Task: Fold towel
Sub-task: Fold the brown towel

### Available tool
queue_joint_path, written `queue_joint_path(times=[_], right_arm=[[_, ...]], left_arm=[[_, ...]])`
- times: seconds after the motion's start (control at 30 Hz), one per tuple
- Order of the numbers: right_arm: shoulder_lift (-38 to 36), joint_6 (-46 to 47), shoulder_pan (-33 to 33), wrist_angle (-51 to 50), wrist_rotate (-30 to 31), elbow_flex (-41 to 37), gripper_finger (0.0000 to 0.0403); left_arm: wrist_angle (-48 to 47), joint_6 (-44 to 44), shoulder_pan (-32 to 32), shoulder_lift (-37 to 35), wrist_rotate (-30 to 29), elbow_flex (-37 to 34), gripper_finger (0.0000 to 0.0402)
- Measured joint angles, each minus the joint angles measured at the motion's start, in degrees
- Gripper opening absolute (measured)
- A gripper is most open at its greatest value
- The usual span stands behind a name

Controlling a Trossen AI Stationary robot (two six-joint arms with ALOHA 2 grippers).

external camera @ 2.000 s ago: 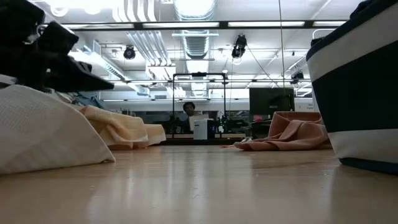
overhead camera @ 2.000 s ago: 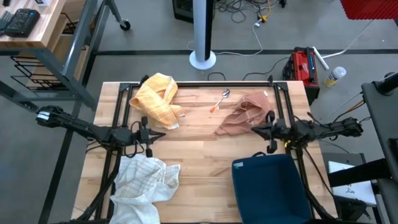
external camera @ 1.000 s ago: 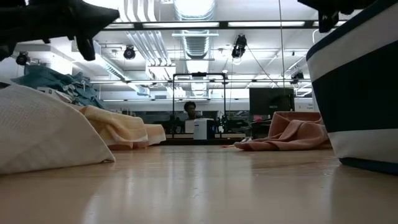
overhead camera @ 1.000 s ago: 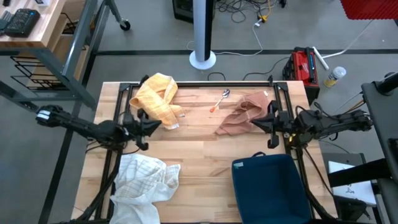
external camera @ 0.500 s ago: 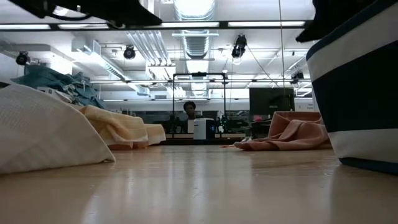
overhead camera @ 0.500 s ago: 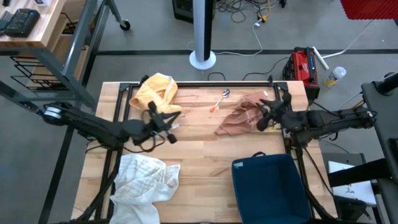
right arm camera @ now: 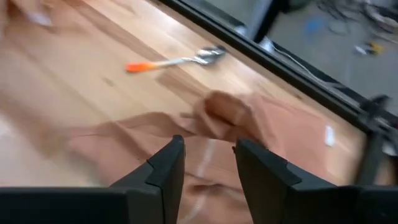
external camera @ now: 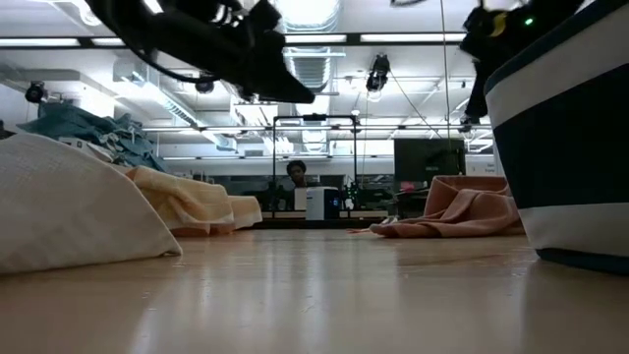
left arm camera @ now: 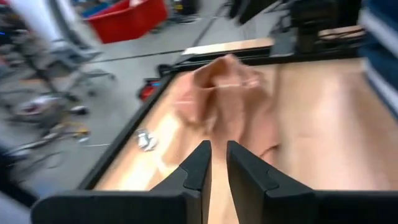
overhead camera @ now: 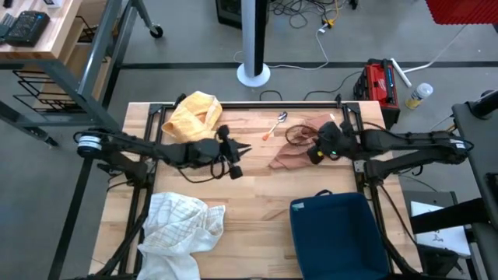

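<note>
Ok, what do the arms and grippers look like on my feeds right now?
Both arms are slim, dark and jointed, with black cables looped alongside. The left gripper and right gripper each carry two flat matte-black fingers. A small green light glows near the right wrist.

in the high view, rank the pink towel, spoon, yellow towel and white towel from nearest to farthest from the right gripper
1. Pink towel, right beneath the right gripper.
2. Spoon, toward the table's far edge.
3. Yellow towel, far left corner.
4. White towel, near left corner.
</note>
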Motion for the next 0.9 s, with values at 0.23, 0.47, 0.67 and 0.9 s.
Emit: queue_joint_path(times=[0.23, 0.47, 0.67, 0.9], right_arm=[[10.1, -1.9, -10.8, -13.6, -4.5, 9.4, 0.0147], [19.0, -12.2, -18.8, -15.6, -8.7, 13.7, 0.0168], [23.7, -18.8, -23.5, -14.6, -10.6, 14.4, 0.0170], [24.1, -22.1, -25.8, -12.0, -11.9, 13.4, 0.0159]], left_arm=[[-2.4, -0.9, 1.5, 2.9, 7.1, 5.2, 0.0049], [-2.9, 1.1, 3.0, 1.8, 7.6, 6.7, 0.0047], [-3.2, 2.1, 4.2, -1.4, 7.5, 6.7, 0.0056], [-4.2, 2.1, 5.1, -2.6, 7.5, 6.7, 0.0066]])
